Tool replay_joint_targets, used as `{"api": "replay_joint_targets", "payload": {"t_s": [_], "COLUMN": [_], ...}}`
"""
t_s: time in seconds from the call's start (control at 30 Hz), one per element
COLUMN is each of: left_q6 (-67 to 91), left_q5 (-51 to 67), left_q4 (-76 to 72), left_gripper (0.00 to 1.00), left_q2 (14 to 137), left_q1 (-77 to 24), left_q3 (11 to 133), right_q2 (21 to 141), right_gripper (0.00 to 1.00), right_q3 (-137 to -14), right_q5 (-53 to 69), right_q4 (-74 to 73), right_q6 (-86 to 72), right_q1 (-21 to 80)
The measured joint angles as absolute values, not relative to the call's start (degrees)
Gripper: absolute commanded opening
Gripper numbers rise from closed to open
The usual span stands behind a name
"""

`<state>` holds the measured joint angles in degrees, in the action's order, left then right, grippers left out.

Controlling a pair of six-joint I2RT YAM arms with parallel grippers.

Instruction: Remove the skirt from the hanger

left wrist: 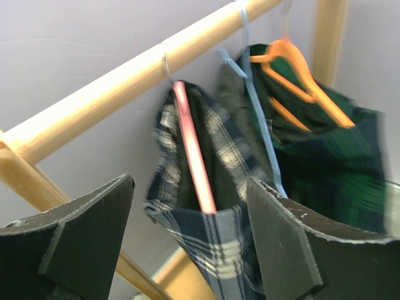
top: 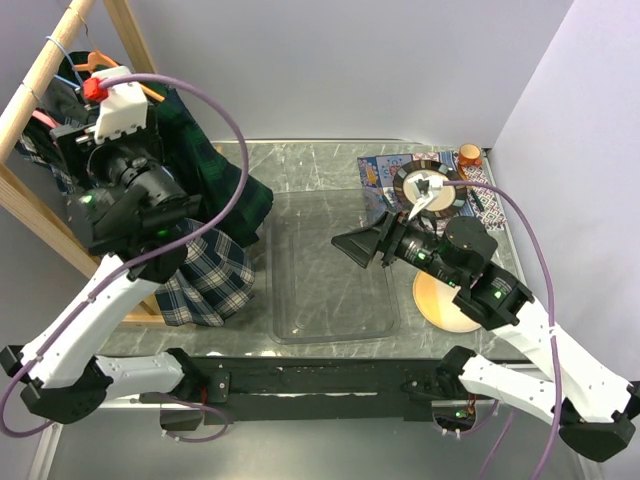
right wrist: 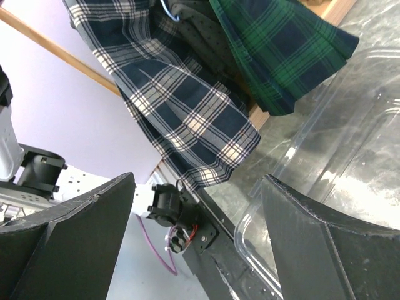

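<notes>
A navy plaid skirt [top: 210,285] hangs on a pink hanger [left wrist: 194,156] from the wooden rail [top: 40,70] at the far left. My left gripper [left wrist: 189,187] is raised to the rail and open, with the skirt's waistband [left wrist: 219,244] ahead of its jaws and not touched. A green plaid skirt [top: 215,170] hangs beside it on an orange hanger [left wrist: 306,81], with a blue hanger [left wrist: 259,119] between them. My right gripper [top: 360,245] is open and empty above the clear tray, pointing left. Its wrist view shows the navy skirt [right wrist: 181,106] and the green one [right wrist: 281,44].
A clear plastic tray [top: 330,337] lies mid-table. An orange plate [top: 445,300] sits under my right arm. A patterned mat with a round dish [top: 425,185] and a small orange cup [top: 468,155] are at the back right. The rack's slanted wooden leg [top: 30,215] stands left.
</notes>
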<state>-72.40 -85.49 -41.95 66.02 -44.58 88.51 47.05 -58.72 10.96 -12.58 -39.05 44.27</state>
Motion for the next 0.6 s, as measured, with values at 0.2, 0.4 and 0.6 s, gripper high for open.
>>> {"api": "replay_joint_targets", "payload": {"t_s": [0.2, 0.4, 0.6], "left_q6": [-76.3, -41.7, -39.5], "left_q5": [-86.0, -81.8, -83.5], "left_q4": [-48.4, -5.3, -7.9], "left_gripper": [0.87, 0.86, 0.81], "left_q2": [66.7, 71.8, 64.9], "left_q1": [-60.2, -68.0, -68.3], "left_q3": [92.5, 117.4, 108.2], "right_q2": [46.5, 47.5, 46.9], "right_gripper": [0.89, 0.89, 0.88], "right_q3": [-58.7, -58.7, -58.9], "right_q5": [10.3, 10.3, 9.6], "right_q4": [-12.6, -13.3, -13.8], "right_q6": [-39.1, -39.5, -40.1], "right_q1": [44.3, 44.3, 44.4]}}
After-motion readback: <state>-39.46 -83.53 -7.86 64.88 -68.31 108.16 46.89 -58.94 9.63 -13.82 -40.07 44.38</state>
